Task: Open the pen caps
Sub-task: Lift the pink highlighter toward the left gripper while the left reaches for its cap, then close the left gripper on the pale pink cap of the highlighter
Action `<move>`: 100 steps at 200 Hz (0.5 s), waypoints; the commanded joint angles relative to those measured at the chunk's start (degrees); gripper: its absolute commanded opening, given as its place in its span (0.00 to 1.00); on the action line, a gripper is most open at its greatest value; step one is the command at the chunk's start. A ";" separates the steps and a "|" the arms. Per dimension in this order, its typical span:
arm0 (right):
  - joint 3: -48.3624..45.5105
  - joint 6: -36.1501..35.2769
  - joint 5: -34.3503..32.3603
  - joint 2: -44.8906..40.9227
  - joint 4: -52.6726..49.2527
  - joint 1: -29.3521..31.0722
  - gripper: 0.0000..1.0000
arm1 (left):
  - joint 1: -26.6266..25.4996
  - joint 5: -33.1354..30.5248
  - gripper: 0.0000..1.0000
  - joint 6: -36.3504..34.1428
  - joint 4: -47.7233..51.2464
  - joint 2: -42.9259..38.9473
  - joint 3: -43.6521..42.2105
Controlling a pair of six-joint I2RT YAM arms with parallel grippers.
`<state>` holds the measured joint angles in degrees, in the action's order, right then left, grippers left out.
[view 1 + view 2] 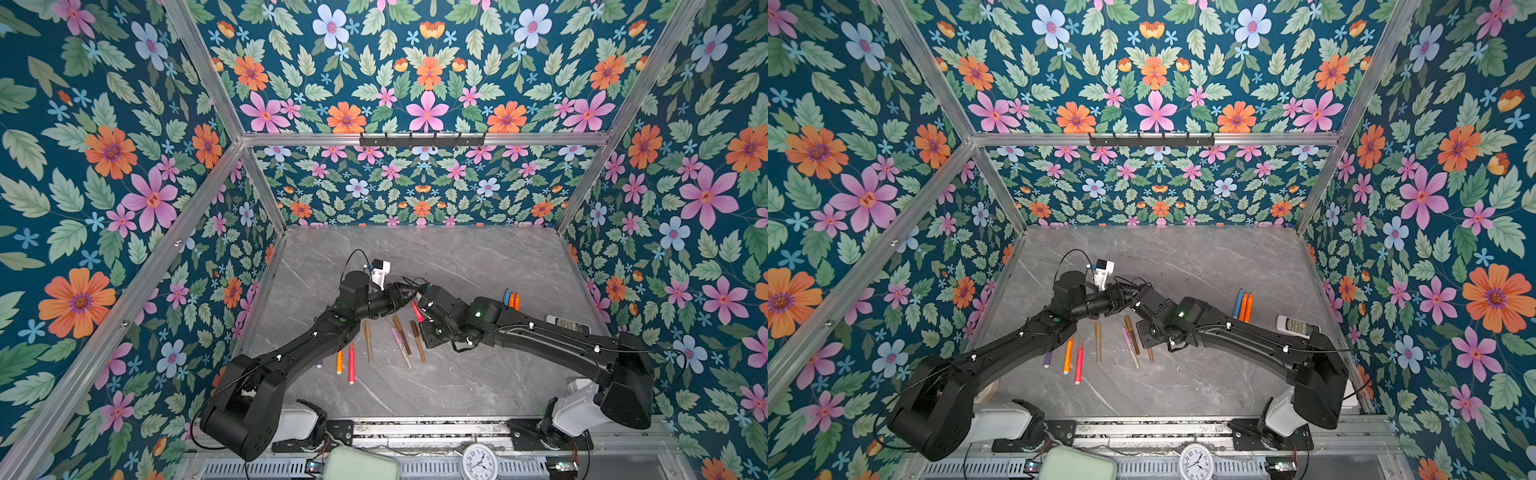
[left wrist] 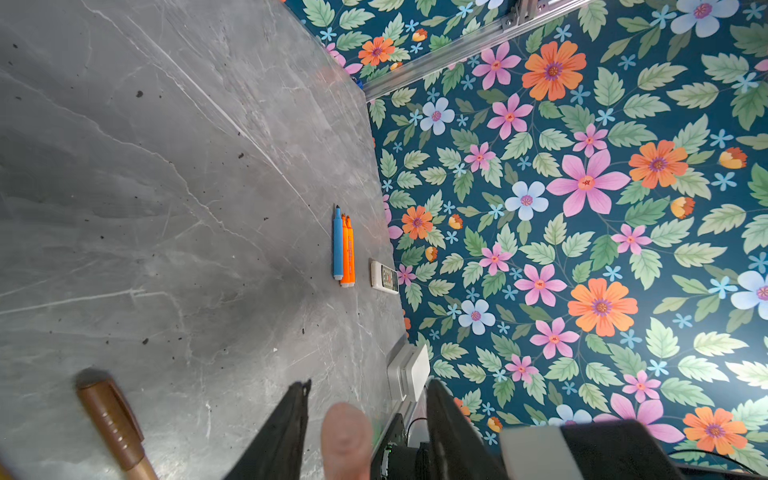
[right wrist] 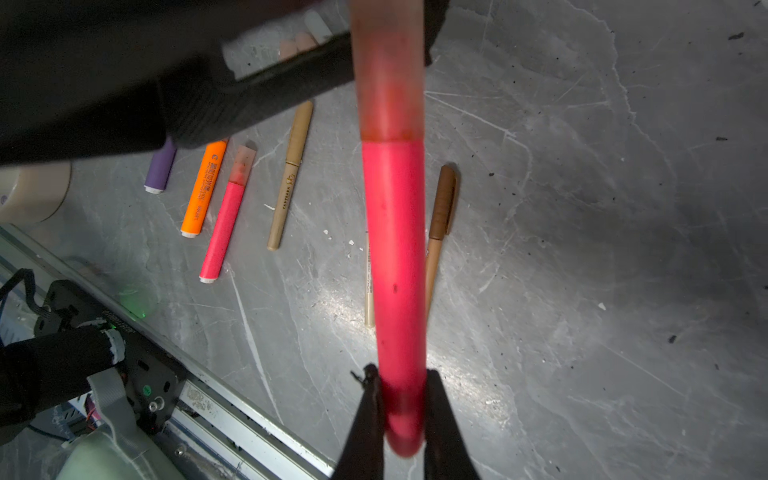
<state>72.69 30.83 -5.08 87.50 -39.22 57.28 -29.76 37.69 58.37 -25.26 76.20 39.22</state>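
Note:
My right gripper [image 3: 399, 374] is shut on the rear end of a red-pink pen [image 3: 395, 249], held above the table. The pen's translucent orange-pink cap [image 3: 388, 75] points toward my left gripper [image 2: 370, 386]. That gripper's jaws stand apart on either side of the cap [image 2: 347, 436], with a gap showing on both sides. Both grippers meet mid-table in both top views, left gripper [image 1: 409, 293] and right gripper [image 1: 419, 307]. Several capped pens [image 1: 368, 340] lie in a row below them: purple, orange, red-pink, gold and brown.
A blue pen and two orange ones [image 1: 512, 299] lie uncapped at the right, next to a white remote [image 1: 567, 324]. A tape roll [image 3: 33, 195] sits near the left arm's base. A clock [image 1: 480, 461] stands beyond the front rail.

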 commanded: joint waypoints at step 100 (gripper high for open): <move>-0.07 -0.69 -1.11 -1.17 0.10 -0.09 0.00 | -1.53 1.84 0.15 0.45 -3.40 0.51 0.37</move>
<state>72.69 30.65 -5.39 86.89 -39.40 57.17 -31.07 38.06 58.39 -26.13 76.60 39.31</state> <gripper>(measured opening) 0.117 0.200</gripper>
